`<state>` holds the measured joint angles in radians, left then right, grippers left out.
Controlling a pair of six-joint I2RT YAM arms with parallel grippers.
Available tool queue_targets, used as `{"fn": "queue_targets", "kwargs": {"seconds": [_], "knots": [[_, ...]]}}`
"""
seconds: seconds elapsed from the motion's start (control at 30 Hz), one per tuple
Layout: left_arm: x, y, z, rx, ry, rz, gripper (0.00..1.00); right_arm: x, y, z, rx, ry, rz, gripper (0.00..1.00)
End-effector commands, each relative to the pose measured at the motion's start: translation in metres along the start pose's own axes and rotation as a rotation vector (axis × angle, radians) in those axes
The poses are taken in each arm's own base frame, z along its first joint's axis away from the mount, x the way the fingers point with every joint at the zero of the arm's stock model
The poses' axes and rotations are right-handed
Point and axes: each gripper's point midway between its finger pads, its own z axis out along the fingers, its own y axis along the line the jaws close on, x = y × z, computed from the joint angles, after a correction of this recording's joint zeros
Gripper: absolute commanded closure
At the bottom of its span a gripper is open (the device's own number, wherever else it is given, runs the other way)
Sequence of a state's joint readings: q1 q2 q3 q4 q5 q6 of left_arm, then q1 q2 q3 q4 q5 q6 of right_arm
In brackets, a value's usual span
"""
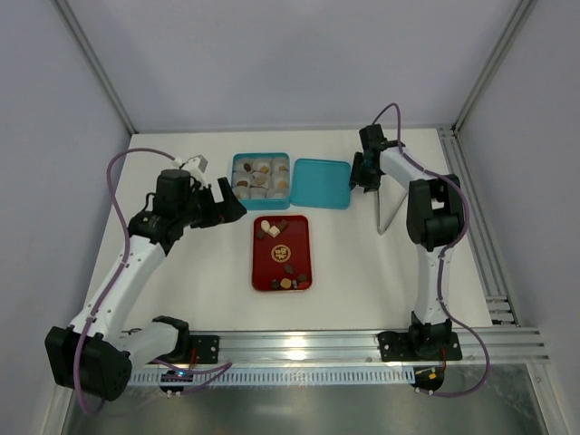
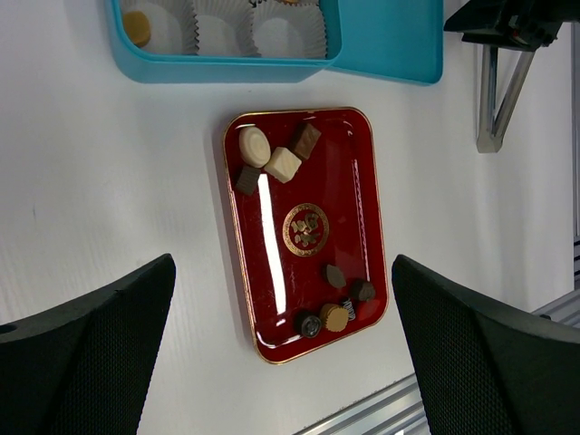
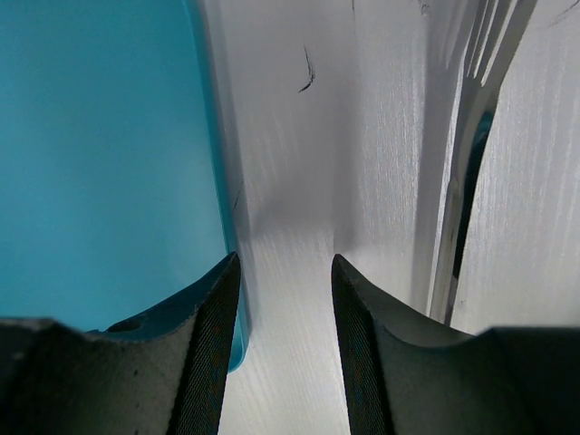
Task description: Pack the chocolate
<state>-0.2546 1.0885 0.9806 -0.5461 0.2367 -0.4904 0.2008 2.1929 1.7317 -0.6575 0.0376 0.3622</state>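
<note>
chocolate (image 2: 282,164) — brown, tan, cream | loose on red tray (image 2: 355,186) | some in teal box (image 2: 227,68)

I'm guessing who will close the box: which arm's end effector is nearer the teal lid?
Right. The right end effector sits at the right edge of the teal lid. The left end effector hangs left of the teal box, which lies between.

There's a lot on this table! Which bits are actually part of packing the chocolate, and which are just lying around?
For the job:
- chocolates, loose on the tray
- box with cups, some already filled
- lid beside the box, probably for closing it

Just lying about, it seems:
- tongs, untouched
</note>
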Motion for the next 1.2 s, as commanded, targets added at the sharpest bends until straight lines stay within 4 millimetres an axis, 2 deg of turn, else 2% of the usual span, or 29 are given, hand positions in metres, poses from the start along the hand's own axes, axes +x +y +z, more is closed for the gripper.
{"fn": "queue_targets", "kwargs": {"seconds": [0.0, 0.27, 0.37, 0.57, 0.77, 0.93, 1.17], "knots": [[-0.022, -0.018, -0.004, 0.066, -0.055, 0.014, 0.00, -0.026, 0.014, -0.030, -0.051, -0.090, 0.008, 0.53], [-0.026, -0.024, -0.002, 0.088, -0.055, 0.013, 0.00, -0.028, 0.029, -0.028, -0.078, -0.095, -0.008, 0.53], [-0.027, -0.025, 0.000, 0.091, -0.052, 0.008, 0.00, -0.026, 0.027, -0.026, -0.064, -0.089, 0.000, 0.54], [-0.026, -0.025, 0.001, 0.092, -0.050, 0.010, 0.00, -0.030, 0.019, -0.040, -0.031, -0.131, 0.015, 0.56], [-0.026, -0.024, 0.002, 0.091, -0.048, 0.006, 0.00, -0.037, 0.031, -0.053, -0.086, -0.158, 0.010, 0.56], [-0.028, -0.026, 0.004, 0.094, -0.048, 0.003, 0.00, -0.034, 0.041, -0.041, -0.099, -0.133, -0.016, 0.56], [-0.028, -0.033, 0.014, 0.123, -0.027, -0.013, 0.00, -0.025, 0.042, -0.017, -0.092, -0.095, -0.026, 0.57]]}}
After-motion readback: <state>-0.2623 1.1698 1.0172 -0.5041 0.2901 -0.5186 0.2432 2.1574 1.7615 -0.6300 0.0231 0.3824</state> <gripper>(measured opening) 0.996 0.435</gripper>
